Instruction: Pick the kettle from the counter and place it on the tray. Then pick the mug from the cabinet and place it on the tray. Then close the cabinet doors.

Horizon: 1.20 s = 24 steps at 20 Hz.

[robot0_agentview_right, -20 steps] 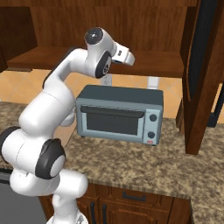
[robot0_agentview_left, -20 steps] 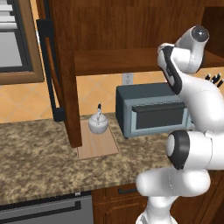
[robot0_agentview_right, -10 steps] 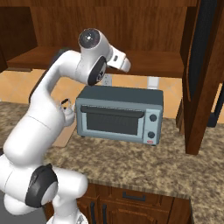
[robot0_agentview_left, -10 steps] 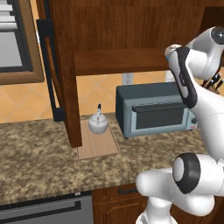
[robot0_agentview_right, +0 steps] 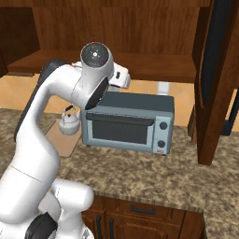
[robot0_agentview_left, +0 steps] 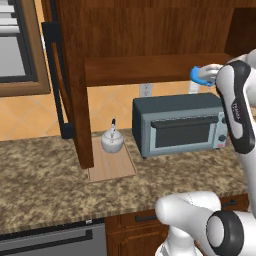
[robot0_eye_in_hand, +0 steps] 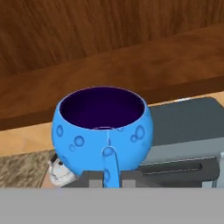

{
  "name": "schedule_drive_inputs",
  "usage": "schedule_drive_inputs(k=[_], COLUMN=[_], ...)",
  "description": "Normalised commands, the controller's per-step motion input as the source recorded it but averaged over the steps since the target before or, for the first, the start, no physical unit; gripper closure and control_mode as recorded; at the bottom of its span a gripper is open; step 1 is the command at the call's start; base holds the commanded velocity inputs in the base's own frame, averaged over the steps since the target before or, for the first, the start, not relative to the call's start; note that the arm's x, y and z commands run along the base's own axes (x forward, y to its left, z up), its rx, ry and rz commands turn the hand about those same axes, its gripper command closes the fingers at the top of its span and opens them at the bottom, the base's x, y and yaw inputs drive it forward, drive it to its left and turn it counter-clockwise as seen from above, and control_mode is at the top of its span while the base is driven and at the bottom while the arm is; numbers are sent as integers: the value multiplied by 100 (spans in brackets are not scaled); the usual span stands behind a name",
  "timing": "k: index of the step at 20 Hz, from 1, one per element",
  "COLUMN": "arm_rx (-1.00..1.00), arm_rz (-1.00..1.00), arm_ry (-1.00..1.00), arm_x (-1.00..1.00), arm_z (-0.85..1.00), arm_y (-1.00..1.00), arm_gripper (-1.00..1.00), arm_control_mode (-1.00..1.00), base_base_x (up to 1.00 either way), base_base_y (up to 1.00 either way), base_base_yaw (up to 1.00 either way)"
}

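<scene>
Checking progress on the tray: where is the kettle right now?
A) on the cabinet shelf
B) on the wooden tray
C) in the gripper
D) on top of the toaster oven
B: the kettle sits on the tray, left of the toaster oven.

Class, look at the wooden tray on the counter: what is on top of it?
The kettle sits on the tray, toward its back. The tray's left edge is hidden behind the open cabinet door.

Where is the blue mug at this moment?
The mug is held in the shut tool, in the air above the toaster oven and just before the cabinet shelf, right of the kettle.
</scene>
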Motion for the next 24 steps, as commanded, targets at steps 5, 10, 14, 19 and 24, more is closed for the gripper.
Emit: schedule_drive_inputs(k=[5,10,14,19,24], arm_rx=[6,11,13,9,13], arm_rz=[27,46,45,30,26], arm_ry=[3,1,0,0,-2], arm_x=[-60,-37,-14,9,8], arm_z=[-38,-60,-66,-66,-49], arm_y=[38,42,38,52,46], arm_gripper=[100,100,100,100,100], arm_control_mode=[-100,-100,-100,-100,-100], base_base_x=[0,0,0,0,0], base_base_y=[0,0,0,0,0], base_base_yaw=[0,0,0,0,0])
